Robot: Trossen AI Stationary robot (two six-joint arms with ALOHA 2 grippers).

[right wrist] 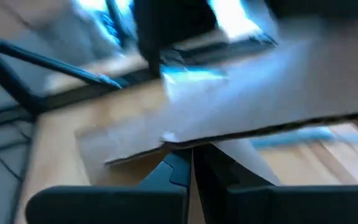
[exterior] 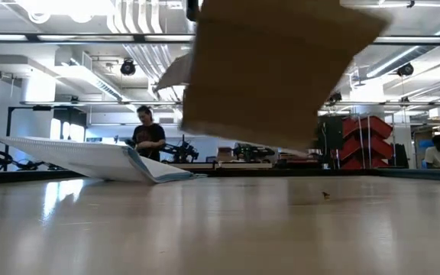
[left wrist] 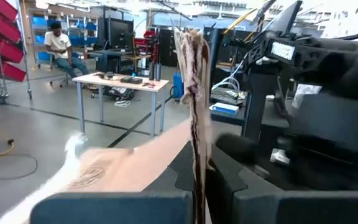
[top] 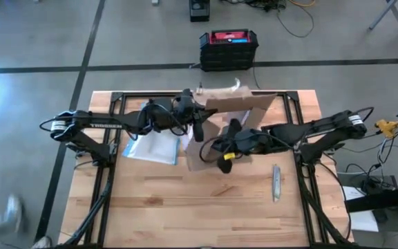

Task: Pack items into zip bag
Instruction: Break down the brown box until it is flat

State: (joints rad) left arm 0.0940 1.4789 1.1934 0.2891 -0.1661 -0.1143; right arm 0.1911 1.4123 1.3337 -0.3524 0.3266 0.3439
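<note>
I see the zip bag [top: 152, 147] lying flat on the wooden table [top: 185, 207], at about seven o'clock from my left gripper [top: 197, 128]. That gripper's fingers are pinched on an edge of the brown cardboard box [top: 237, 111], which hangs lifted off the table; the left wrist view shows cardboard clamped between the dark fingers [left wrist: 241, 202]. At six o'clock from it, my right gripper [top: 225, 153] is pressed shut on the box's lower flap. A slim grey tool [top: 276, 182] lies at the right. I cannot make out the items. Beyond the table, a black-and-red crate [top: 229, 48] sits on the grey floor; a person [exterior: 147, 140] stands in the workshop. Both arms reach inward from the table's sides.
</note>
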